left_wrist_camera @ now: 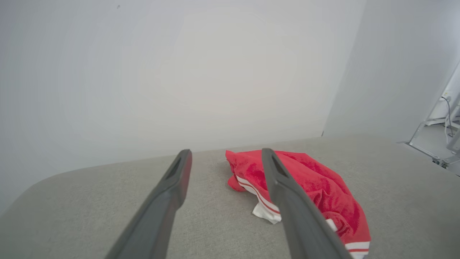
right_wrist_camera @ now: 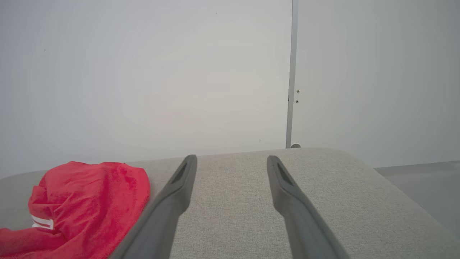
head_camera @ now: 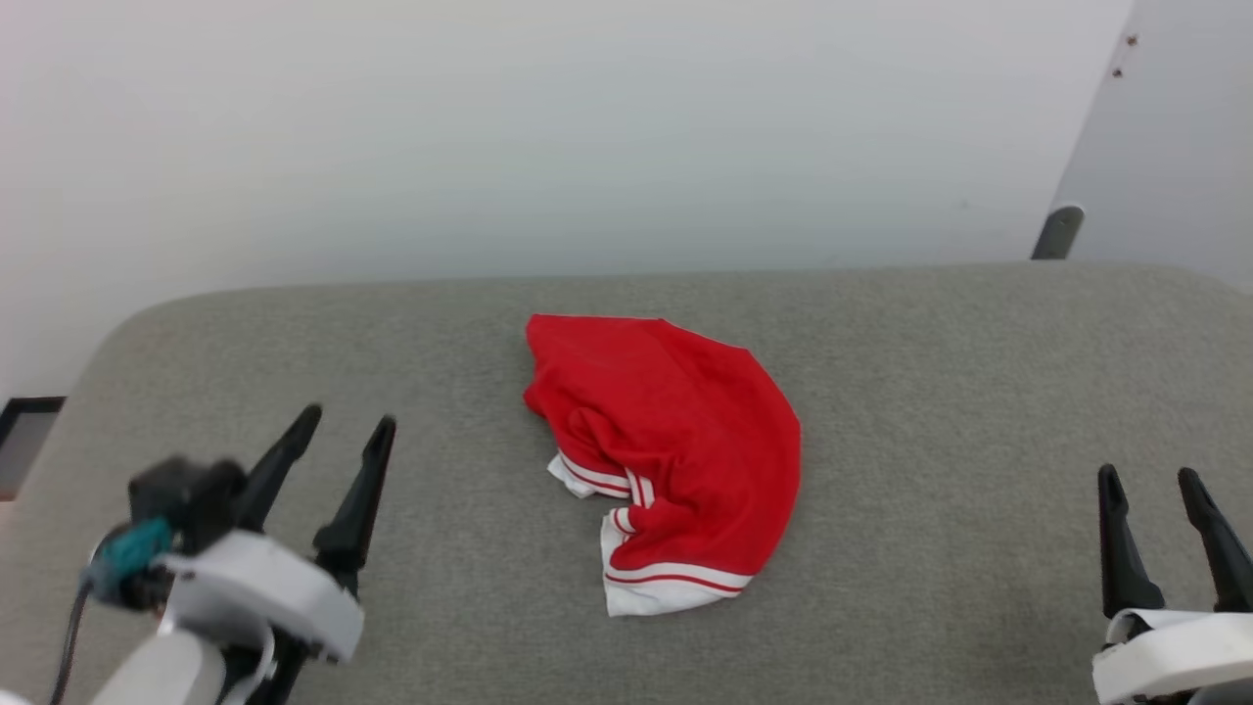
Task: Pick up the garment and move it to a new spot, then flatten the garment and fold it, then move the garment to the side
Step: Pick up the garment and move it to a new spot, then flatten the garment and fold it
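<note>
Left gripper (head_camera: pixel 348 416): lower left of the head frame, jaws spread wide, nothing between them, clear of the cloth. Right gripper (head_camera: pixel 1147 472): lower right of the frame, jaws equally wide and empty, well apart from the cloth.

Garment (head_camera: pixel 675 431): centre of the head frame, crumpled on the grey counter (head_camera: pixel 930 392). The red body is bunched in a rounded heap, and white striped trim shows along its lower left and bottom edges. In the left wrist frame it lies beyond the right-hand finger, from centre to lower right. In the right wrist frame it sits in the lower left corner.

Step in hand (judged): pick-up for the move to a new spot. The garment is not flat and no fold is made.

Recommended procedure:
1. Use the left gripper, which is the nearer one. Turn it toward the centre of the frame so that the heap lies between both fingers, not beside one.
2. Aim at a raised ridge of red fabric or the trim band at the lower edge. A flat single layer is likely to slip.
3. Descend until the fingertips reach the counter surface, then close fully on the fold.
4. Lift straight up until the hanging cloth is off the counter, because dragging would bunch it further.
5. Bring the right gripper in only for flattening
</note>
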